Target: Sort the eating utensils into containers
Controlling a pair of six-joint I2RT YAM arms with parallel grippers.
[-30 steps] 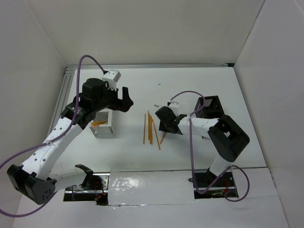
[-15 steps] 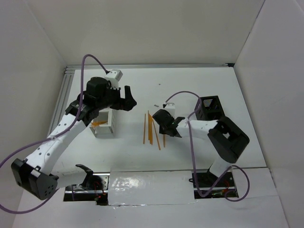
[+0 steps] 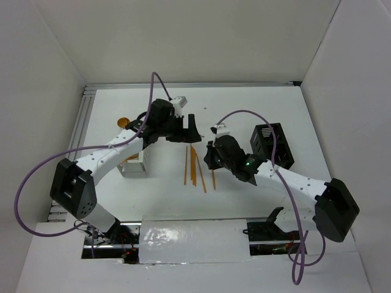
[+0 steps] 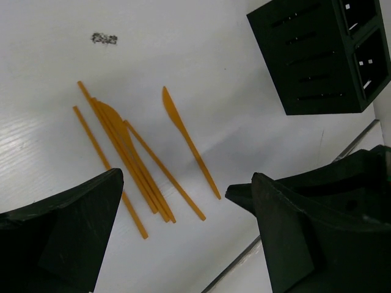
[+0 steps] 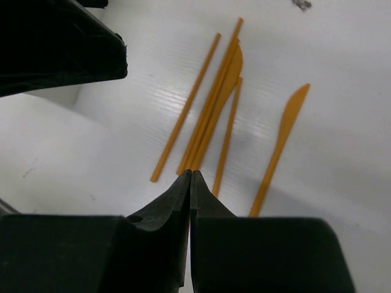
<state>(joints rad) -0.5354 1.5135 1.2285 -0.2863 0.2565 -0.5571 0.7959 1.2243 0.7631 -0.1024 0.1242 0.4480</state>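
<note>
**Orange pieces loose on counter; left jaws wide, right jaws together**

Left wrist view: left jaws stand wide apart w/ nothing in them. The loose orange utensils [image 4: 131, 163] lie on the counter [image 4: 49, 73] in the gap btwn the two jaws and just beyond. The black caddy [image 4: 305, 67] sits beyond the right-hand jaw, well apart from the pieces. The right wrist view doesn't show it.

Right wrist view: right jaws pressed tip to tip, nothing clamped. The pieces fan out just ahead of the tips, nearest ends close to them.

Only the top view shows more than a corner of the white caddy [image 3: 139, 166]. It sits behind the left jaws, partly under that arm, w/ some orange pieces inside, number unclear.

Count on counter:
- 1 lone knife [image 5: 281, 143], right of the right jaws' tips.
- 1 lone stick [image 5: 186, 107], to their left.
- A tight bunch of approx 4 btwn those, incl. one blade-shaped piece. Too packed to split for sure.

Caddies: 2, one white, one black.
</note>
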